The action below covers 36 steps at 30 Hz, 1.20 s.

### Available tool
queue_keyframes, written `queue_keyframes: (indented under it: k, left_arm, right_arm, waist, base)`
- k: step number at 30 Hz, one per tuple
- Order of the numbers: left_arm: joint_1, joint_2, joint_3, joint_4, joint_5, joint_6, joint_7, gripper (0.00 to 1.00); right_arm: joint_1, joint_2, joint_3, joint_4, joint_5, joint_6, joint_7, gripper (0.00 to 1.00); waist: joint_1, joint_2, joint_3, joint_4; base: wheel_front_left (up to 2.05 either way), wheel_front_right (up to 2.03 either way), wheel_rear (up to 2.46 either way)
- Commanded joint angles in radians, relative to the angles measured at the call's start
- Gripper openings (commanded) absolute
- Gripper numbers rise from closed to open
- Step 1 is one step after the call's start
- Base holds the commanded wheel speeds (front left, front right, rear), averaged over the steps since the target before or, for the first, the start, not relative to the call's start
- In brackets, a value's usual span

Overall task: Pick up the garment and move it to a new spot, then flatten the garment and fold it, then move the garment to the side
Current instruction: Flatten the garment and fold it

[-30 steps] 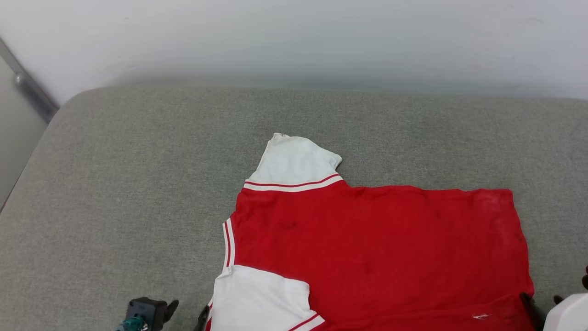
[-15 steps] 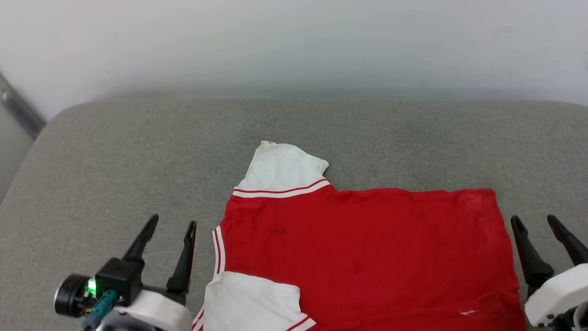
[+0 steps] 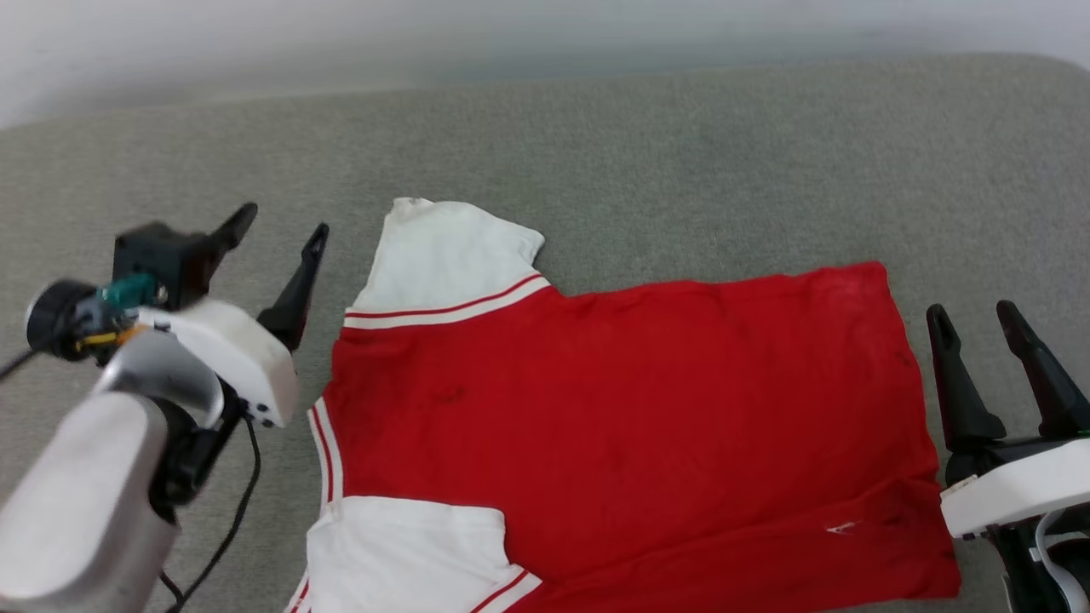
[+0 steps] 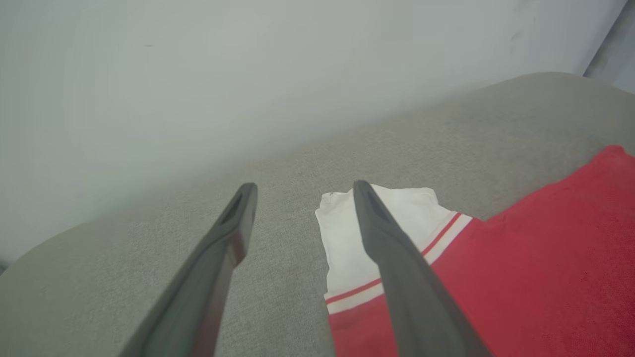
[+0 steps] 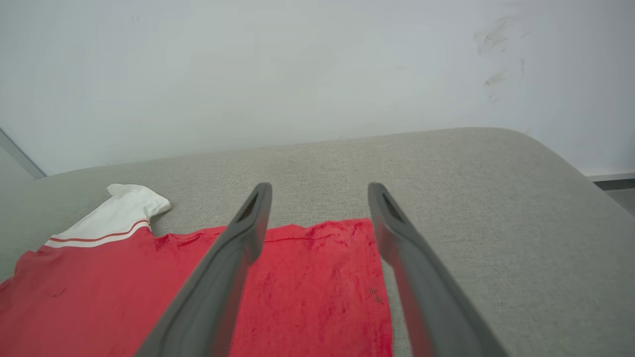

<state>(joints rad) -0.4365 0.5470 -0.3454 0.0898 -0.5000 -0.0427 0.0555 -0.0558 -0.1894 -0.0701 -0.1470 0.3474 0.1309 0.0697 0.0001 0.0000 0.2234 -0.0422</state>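
Note:
The garment lies spread flat on the grey cushion, plain red side up, its collar end toward the left and its hem toward the right. One white sleeve points to the far side, and the other white sleeve runs off the near edge of the head view. No letters show. My left gripper hovers open just left of the far sleeve, holding nothing. Just beyond the hem's far corner my right gripper stands open and empty.
The grey cushion reaches back to a pale wall and has bare fabric beyond the shirt and to its left. Its rounded right end drops off toward the floor. A black cable hangs from my left wrist.
The head camera has tilted down and shifted, so the shirt sits higher and further left in view. Both grippers rose into view, and the left one reached forward beside the far sleeve.

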Motion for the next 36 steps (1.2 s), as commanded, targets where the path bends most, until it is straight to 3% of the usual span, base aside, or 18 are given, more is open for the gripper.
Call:
queue_keyframes:
  k: [1, 8, 15, 20, 29, 30, 31, 36]
  left_arm:
    - [-0.024, 0.009, -0.004, 0.008, -0.003, -0.009, 0.023, 1.0]
    - [-0.28, 0.086, -0.044, 0.149, -0.13, -0.073, 0.397, 1.0]
    - [-0.421, 0.147, -0.107, 0.225, -0.241, -0.085, 0.664, 1.0]
    - [-0.482, 0.192, -0.15, 0.241, -0.223, -0.087, 0.735, 1.0]
    - [-0.519, 0.188, -0.196, 0.282, -0.212, -0.087, 0.768, 1.0]
    - [-0.515, 0.185, -0.205, 0.285, -0.212, -0.087, 0.774, 0.39]
    - [-0.51, 0.181, -0.217, 0.285, -0.215, -0.087, 0.78, 0.0]
    - [-0.498, 0.162, -0.219, 0.292, -0.225, -0.087, 0.722, 0.0]
  right_arm:
    - [-0.014, 0.007, 0.0, 0.0, 0.012, 0.0, -0.003, 1.0]
    - [-0.059, 0.028, 0.023, 0.024, 0.02, 0.0, -0.038, 1.0]
    - [-0.096, 0.047, 0.046, 0.055, 0.024, 0.0, -0.073, 1.0]
    - [-0.116, 0.054, 0.062, 0.078, 0.02, 0.0, -0.096, 1.0]
    - [-0.143, 0.055, 0.076, 0.11, 0.014, 0.0, -0.11, 1.0]
    - [-0.145, 0.055, 0.078, 0.112, 0.013, 0.0, -0.111, 1.0]
    - [-0.147, 0.055, 0.079, 0.113, 0.012, 0.0, -0.112, 1.0]
    - [-0.154, 0.041, 0.084, 0.123, 0.004, 0.0, -0.107, 1.0]
  waist:
    - [-0.0001, 0.0, 0.07, -0.053]
    - [-0.0001, 0.0, 0.177, -0.122]
    - [-0.0001, 0.0, 0.247, -0.181]
    - [-0.0001, 0.0, 0.287, -0.208]
    - [-0.0001, 0.0, 0.326, -0.222]
    - [-0.0001, 0.0, 0.328, -0.222]
    - [-0.0001, 0.0, 0.329, -0.221]
    - [-0.0001, 0.0, 0.318, -0.207]
  base:
    - [0.0, 0.0, 0.0]
    - [0.0, 0.0, 0.0]
    - [0.0, 0.0, 0.0]
    - [0.0, 0.0, 0.0]
    - [0.0, 0.0, 0.0]
    - [0.0, 0.0, 0.0]
    - [0.0, 0.0, 0.0]
    - [0.0, 0.0, 0.0]
